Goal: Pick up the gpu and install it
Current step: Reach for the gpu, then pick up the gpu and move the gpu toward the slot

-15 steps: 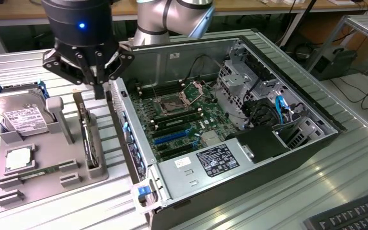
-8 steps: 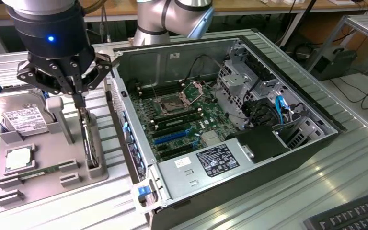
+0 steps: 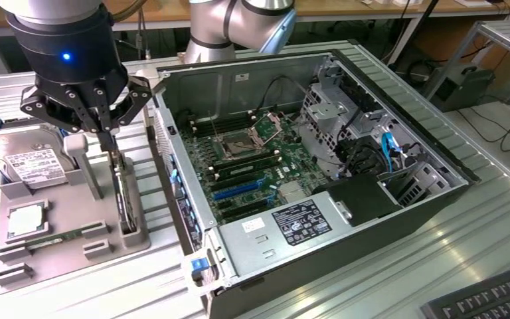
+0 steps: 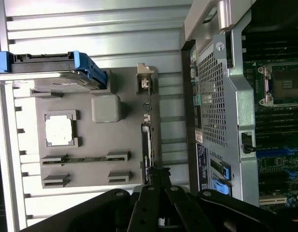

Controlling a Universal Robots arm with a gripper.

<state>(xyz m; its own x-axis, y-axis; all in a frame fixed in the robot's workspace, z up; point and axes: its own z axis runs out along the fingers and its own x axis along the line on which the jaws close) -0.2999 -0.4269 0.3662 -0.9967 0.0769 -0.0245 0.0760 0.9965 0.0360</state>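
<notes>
Gripper (image 3: 106, 141) stands over the grey parts holder (image 3: 104, 249) with its jaws drawn together, pinched on the upper edge of the gpu (image 3: 123, 191). The card stands on edge in the holder's long slot, directly beneath the jaws, its lower edge seated in the slot. In the wrist view the gripper (image 4: 157, 173) meets the gpu (image 4: 148, 145) near one end of the thin dark board, which runs away from the jaws along the holder (image 4: 91, 145) edge closest to the computer.

To the exterior view's left of the jaws, the hard drive (image 3: 26, 159) leans in its own bay of the holder; nearer the camera than the jaws lie the processor chip (image 3: 24, 221) and the narrow memory stick (image 3: 60, 236).

To the exterior view's right of the jaws, just beside the holder, the open computer case (image 3: 432, 199) lies on its side, showing its motherboard (image 3: 264, 166), the bare processor socket (image 3: 237, 143) and blue expansion slots (image 3: 237, 189).
</notes>
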